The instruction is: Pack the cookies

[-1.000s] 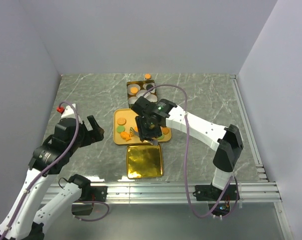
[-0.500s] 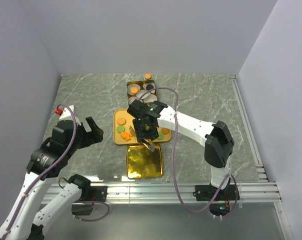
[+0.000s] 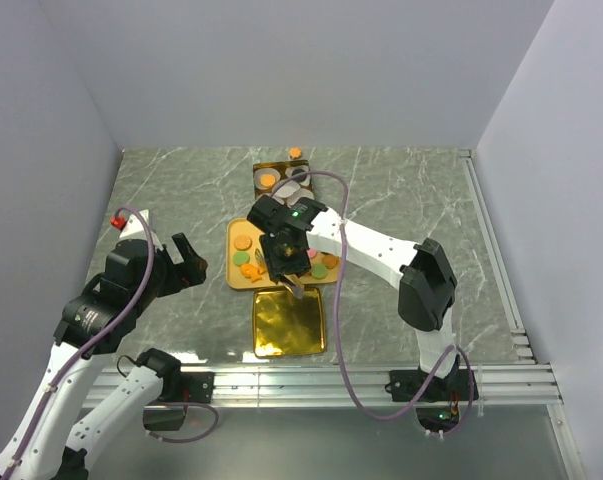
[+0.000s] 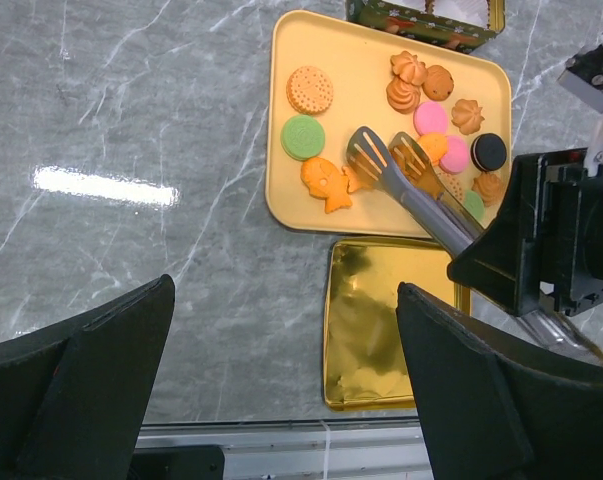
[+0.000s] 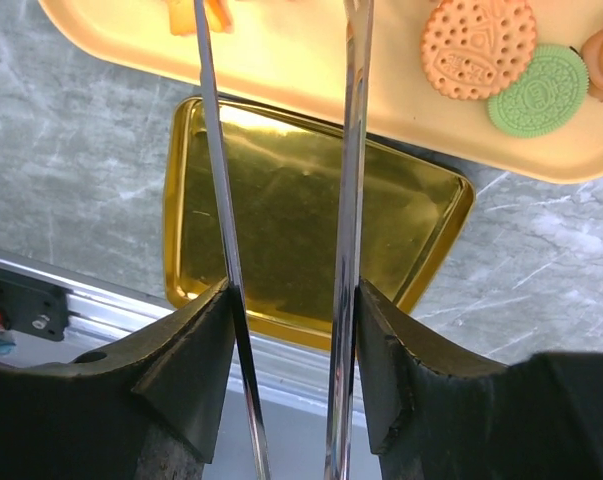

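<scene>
Step in hand, as judged: picking one biscuit off the tray with the tongs for transfer to the tin.

The cookies (image 4: 311, 90) lie loose on the yellow tray (image 4: 353, 95). They are round discs in tan, green, pink and black, plus orange shaped pieces. The gold tin (image 3: 278, 181) with its white paper cups (image 3: 293, 186) sits just beyond the tray's far edge. A few biscuits are already in it. The gold lid (image 4: 381, 320) lies at the tray's near edge.

Right gripper (image 5: 293, 295): the fingers (image 5: 191, 370) clamp the outer faces of the tongs (image 4: 421, 195), one arm against each pad. The arms stand apart, so the tongs are only partly squeezed. The tips hang over the middle of the tray, beside the fish-shaped cookie (image 4: 326, 185) and a small orange disc. The pictures do not show whether the tips touch a biscuit, and nothing is visibly pinched between them.

To do this step well:
- Straddle a single biscuit, with the tips low and flat to the tray.
- Squeeze gently, since the thin discs are likely to slip or flip.
- Lift straight up, clear of neighbouring biscuits.

Left gripper (image 4: 286, 290): jaws wide apart and empty, hovering over bare table well left of the tray.
</scene>
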Available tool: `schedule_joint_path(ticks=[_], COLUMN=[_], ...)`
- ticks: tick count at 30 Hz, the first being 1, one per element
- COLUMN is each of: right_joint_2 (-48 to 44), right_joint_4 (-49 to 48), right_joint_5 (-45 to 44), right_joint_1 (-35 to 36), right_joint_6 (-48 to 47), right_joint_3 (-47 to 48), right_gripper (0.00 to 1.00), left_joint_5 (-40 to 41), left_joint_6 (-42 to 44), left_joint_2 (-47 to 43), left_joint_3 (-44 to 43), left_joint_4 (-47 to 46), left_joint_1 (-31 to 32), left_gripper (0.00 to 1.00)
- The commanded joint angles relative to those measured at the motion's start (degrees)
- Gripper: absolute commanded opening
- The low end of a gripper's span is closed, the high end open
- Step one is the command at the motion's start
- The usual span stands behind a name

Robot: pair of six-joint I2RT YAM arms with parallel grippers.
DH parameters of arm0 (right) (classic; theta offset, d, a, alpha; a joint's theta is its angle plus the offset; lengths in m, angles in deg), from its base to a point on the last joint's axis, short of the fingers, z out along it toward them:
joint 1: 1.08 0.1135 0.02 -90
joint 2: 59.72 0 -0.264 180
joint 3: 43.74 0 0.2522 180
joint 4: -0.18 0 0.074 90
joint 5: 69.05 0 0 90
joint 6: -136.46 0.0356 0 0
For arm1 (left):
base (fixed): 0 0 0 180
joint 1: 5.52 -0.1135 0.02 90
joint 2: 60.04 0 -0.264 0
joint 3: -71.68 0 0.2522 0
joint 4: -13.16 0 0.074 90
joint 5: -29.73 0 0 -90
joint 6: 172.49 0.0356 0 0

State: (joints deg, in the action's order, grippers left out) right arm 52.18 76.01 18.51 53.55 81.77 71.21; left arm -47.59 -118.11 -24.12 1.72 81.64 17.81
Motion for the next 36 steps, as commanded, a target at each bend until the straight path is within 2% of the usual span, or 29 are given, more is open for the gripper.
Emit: schedule_joint_path(ticks=[1,20,28,36], right_joint_2=[-0.3,8.9,9.7,9.0], right_joint_4=[2.2,12.9,15.3,16.4], right_joint_5=[-1.7,-2.5,0.0,-0.3], right_joint_1=[0.5,1.0,1.4,2.0], right_joint_6=[-0.6,-3.1,-3.0,-2.6], right_joint_3=[3.9,16.8,21.2,18.6], right_gripper=[0.55,0.45,0.51,0.52], left_joint_5=[-0.9,-1.9,-2.3,-2.8], left_joint_6=[0.0,0.5,0.6,0.9], left_joint_2=[0.3,0.9,0.9,1.0], left_joint_3=[0.3,0.6,0.5,0.6], left_joint_4=[-0.8,-1.3,-1.5,-1.7], left_joint_1=[0.1,-0.1,-0.4,-0.7], left_gripper=[1.0,1.0,0.99,0.99])
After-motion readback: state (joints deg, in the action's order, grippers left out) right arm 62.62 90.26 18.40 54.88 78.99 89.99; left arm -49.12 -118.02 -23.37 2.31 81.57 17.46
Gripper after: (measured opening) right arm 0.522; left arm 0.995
